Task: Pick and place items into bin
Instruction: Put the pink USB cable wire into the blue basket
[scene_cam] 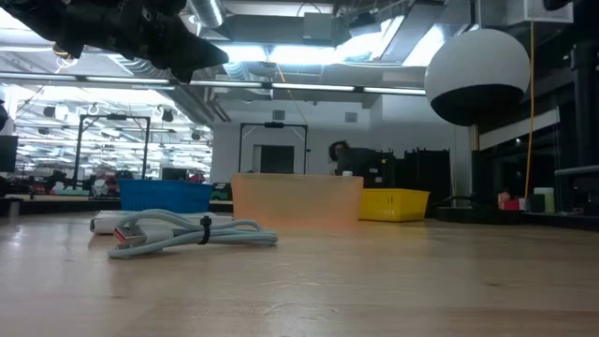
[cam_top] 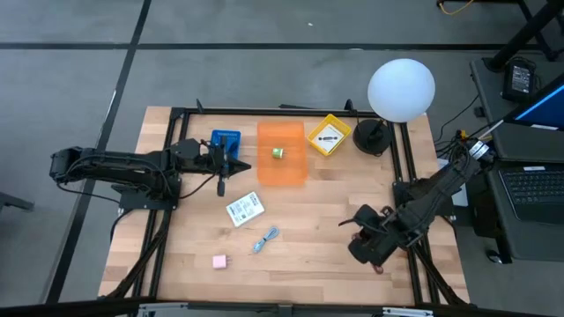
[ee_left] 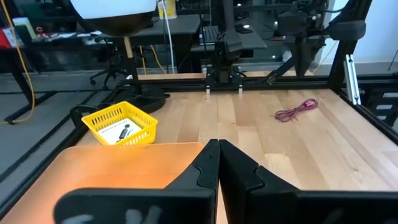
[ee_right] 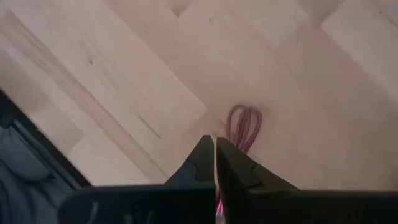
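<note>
My left gripper [cam_top: 240, 166] [ee_left: 217, 147] is shut and hovers level at the left rim of the orange bin [cam_top: 282, 154], which holds a tiny green roll [cam_top: 278, 152]. My right gripper [cam_top: 359, 231] [ee_right: 215, 148] is shut and points steeply down above a dark-red cord [ee_right: 242, 127] [ee_left: 296, 111] that lies coiled on the table. A white printed packet [cam_top: 244, 208], a light-blue cord [cam_top: 265, 239] [scene_cam: 187, 229] and a pink cube [cam_top: 219, 261] lie loose on the wood nearer the front.
A blue bin [cam_top: 226, 141] stands left of the orange one. To its right is a yellow basket [cam_top: 329, 135] holding a dark item. A white globe lamp [cam_top: 401, 88] stands at the far right corner. Black frame rails [cam_top: 408, 167] run along the table's sides.
</note>
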{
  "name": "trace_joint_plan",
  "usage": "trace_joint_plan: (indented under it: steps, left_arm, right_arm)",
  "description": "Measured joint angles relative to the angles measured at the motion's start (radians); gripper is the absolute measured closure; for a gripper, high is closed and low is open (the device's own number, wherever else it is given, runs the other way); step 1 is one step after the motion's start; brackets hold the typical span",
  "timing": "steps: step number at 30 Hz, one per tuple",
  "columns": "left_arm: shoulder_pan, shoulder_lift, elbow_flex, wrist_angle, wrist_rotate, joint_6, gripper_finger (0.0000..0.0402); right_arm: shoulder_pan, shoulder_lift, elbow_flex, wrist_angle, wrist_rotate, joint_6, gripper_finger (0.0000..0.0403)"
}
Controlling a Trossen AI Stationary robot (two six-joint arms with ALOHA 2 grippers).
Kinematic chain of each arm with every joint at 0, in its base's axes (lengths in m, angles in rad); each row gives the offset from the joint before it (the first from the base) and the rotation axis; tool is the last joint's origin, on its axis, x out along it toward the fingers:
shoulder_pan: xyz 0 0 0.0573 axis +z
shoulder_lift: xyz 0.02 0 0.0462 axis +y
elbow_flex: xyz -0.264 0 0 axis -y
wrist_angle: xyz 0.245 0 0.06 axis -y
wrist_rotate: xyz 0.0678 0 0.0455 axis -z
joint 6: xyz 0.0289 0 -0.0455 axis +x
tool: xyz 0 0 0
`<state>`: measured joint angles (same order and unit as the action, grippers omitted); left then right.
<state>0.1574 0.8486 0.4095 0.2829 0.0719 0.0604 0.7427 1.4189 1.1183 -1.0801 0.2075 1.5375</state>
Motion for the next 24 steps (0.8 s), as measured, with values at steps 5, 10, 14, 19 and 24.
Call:
trace_joint_plan:
  steps: [5,10,14,19,24]
  left_arm:
    - [0.0,0.0,0.0,0.001,0.0,0.042,0.0398]
    - [0.0,0.0,0.0,0.002,0.0,0.043,0.04]
    - [0.0,0.0,0.0,0.002,-0.001,0.048,0.0399]
    - [0.0,0.0,0.0,0.002,-0.001,0.049,0.0399]
    - [0.0,0.0,0.0,0.002,-0.001,0.049,0.04]
  right_arm:
    - [0.045,0.051,0.0,-0.014,-0.07,0.121,0.0403]
    - [0.08,0.137,0.0,-0.004,-0.116,0.184,0.0403]
    - [0.09,0.178,-0.001,0.032,-0.135,0.189,0.0403]
    - [0.098,0.21,-0.001,0.076,-0.16,0.197,0.0403]
    - [0.119,0.24,0.0,0.079,-0.158,0.245,0.0402]
